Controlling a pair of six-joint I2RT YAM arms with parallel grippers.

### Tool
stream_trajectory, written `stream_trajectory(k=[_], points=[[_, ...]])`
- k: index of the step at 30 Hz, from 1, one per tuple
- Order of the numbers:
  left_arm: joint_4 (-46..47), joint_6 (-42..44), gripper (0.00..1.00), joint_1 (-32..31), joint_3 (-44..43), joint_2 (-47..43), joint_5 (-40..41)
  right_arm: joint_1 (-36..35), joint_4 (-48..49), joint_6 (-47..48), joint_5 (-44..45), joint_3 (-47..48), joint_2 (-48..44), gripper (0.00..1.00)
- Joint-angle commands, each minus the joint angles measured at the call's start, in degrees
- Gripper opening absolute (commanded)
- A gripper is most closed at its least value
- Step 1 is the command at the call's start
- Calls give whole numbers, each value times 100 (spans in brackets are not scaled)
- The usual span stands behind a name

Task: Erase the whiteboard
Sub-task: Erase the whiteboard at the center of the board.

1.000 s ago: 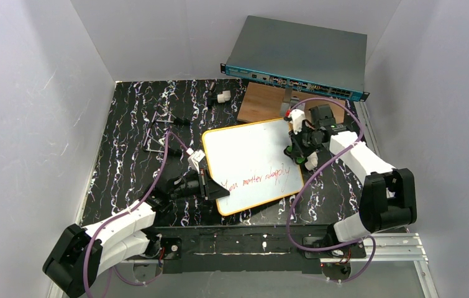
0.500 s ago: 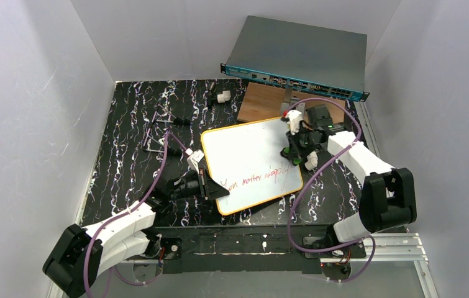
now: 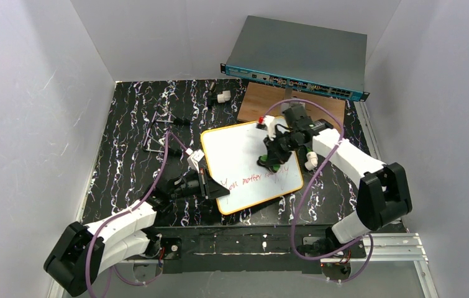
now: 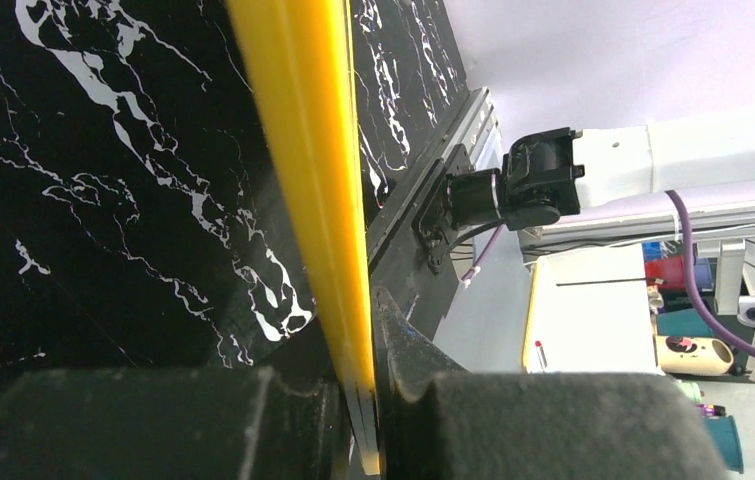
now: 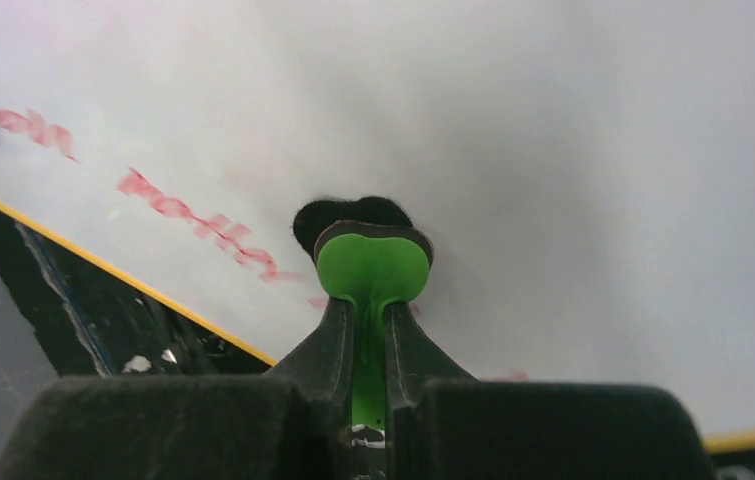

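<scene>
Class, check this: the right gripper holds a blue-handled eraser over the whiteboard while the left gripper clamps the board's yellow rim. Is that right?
Not quite. The eraser has a green handle, not a blue one; the right wrist view shows it shut in the right gripper over the whiteboard. The rest stands: the left gripper clamps the yellow rim.

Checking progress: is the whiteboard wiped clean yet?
Not clean: the whiteboard shows red writing near its front edge, by the green eraser.

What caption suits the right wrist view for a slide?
Right gripper holds a green eraser on the whiteboard beside red writing.
</scene>
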State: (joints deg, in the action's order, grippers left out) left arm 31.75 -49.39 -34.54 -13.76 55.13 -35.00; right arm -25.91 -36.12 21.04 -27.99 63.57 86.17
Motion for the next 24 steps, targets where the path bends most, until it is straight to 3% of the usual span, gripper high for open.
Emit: stream_trajectory(k=[1, 6, 13, 15, 18, 24], points=[[1201, 548, 0, -79, -220, -25, -576, -644, -54, -54, -392, 998, 291, 1], [1510, 416, 0, -79, -157, 5, -535, -604, 705, -685, 1840, 1685, 664, 1], [1676, 313, 0, -79, -98, -37, -517, 76, 1321, -1039, 2891, 1421, 861, 1], [1818, 264, 0, -79, -76, 35, -516, 83, 1294, -1015, 2744, 1393, 862, 1], [2077, 157, 0, -79, -74, 249, -546, -220, 1047, -989, 1741, 1541, 912, 1], [2406, 6, 0, -79, -16, 506, -505, -1816, 729, -868, 771, 1957, 921, 1]])
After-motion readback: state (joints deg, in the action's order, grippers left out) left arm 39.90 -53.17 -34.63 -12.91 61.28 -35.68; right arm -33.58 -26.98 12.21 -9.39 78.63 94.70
